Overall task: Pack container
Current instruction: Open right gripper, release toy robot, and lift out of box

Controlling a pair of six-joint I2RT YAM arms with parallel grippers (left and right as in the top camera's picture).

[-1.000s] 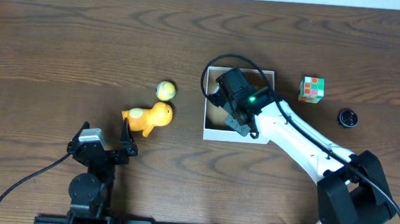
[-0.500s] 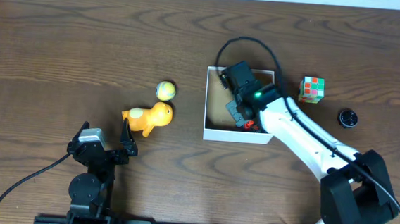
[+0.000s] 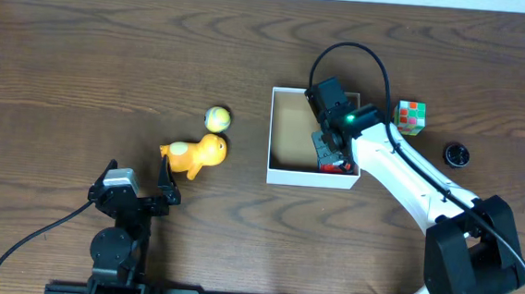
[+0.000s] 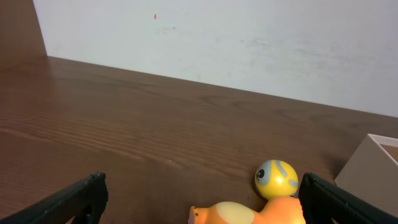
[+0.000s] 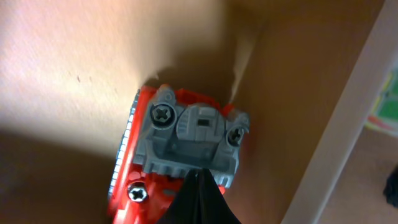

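The container (image 3: 287, 130) sits on the table (image 3: 84, 51) right of centre, between an orange toy (image 3: 194, 154) and a coloured cube (image 3: 410, 117). The right fingers (image 5: 198, 193) are pressed together with nothing between them, their tip at a red-and-grey toy (image 5: 180, 140) lying inside it (close to the right wall). The left fingers (image 4: 329, 199) stand wide apart, well above the table, facing the orange toy and a yellow ball (image 4: 276, 178).

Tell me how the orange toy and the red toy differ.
The orange toy lies on the table, left of the container; the red toy lies inside it. The orange toy is rounded; the red toy shows a grey screwed plate. Both are smaller than the container.
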